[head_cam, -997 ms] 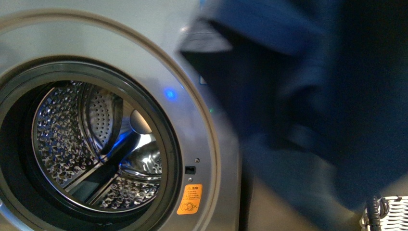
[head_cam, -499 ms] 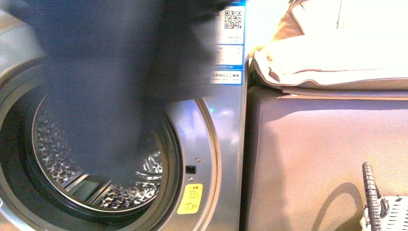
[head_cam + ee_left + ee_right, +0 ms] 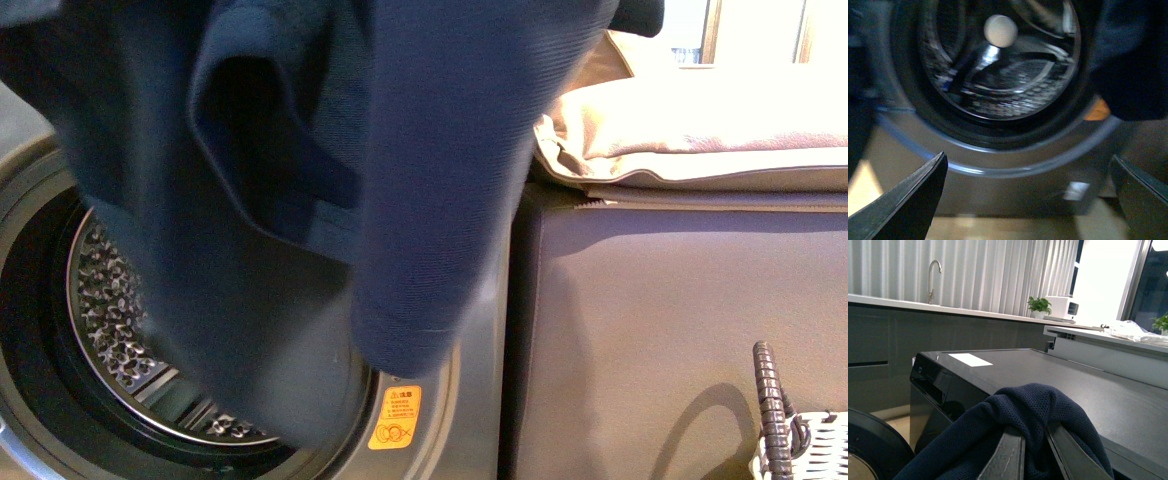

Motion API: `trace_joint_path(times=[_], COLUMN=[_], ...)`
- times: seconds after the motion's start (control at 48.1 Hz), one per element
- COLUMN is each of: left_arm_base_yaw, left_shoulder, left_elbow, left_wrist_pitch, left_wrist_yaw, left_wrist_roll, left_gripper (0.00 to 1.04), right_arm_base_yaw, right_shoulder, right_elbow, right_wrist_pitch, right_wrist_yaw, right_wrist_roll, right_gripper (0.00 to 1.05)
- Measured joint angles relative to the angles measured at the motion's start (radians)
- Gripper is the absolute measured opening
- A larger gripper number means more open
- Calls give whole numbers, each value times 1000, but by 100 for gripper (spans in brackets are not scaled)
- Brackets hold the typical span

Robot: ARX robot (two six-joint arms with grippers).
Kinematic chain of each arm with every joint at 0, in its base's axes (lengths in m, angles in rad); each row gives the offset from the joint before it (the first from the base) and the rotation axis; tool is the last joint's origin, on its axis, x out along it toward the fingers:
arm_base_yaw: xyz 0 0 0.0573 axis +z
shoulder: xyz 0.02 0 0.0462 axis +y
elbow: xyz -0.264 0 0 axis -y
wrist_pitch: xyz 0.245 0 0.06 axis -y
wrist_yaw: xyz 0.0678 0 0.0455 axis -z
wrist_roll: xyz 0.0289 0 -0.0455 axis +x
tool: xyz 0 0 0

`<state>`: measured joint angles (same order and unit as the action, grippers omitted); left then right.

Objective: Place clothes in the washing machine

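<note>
Right gripper [image 3: 1034,434] is clamped on the navy knit garment [image 3: 430,150], which is hung before the washing machine [image 3: 482,400] porthole, not yet inside the perforated drum [image 3: 110,310]. Left gripper [image 3: 1028,157] is spread wide, empty. Loading step is judged underway; next, fabric should be fed into the drum, then released.

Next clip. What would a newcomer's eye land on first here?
The dark navy garment hangs across the front view, covering most of the washing machine's open porthole and steel drum. The right gripper pinches a fold of it near the machine's top, while the left gripper faces the drum, open and empty.
</note>
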<state>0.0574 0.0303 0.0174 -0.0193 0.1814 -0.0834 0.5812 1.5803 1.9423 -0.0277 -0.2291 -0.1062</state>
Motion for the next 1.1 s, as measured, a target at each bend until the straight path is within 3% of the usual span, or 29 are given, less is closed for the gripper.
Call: trace_joint_path(times=[0.062,0.187,0.665,0.789,1.101], left_arm_base_yaw=[66,116,204,204,184], left_shoulder=[69,222,639,695,847], left_elbow=[22,111,431,491,595], left_wrist_pitch=[29,205,529,683,1112], left_wrist_yaw=[202,343,544,679,809], left_wrist_roll=[-129,-245,-355,-447,-771], left_gripper=[98,98,98,98,98], right_arm_base_yaw=[0,0,0,0,0], right_shoulder=[0,0,0,0,0], right_elbow=[0,1,2,2,2], right_wrist_pitch=[0,0,0,0,0], right_wrist_yaw=[0,0,0,0,0], right_wrist_roll=[0,0,0,0,0], right_gripper=[5,5,5,5,5])
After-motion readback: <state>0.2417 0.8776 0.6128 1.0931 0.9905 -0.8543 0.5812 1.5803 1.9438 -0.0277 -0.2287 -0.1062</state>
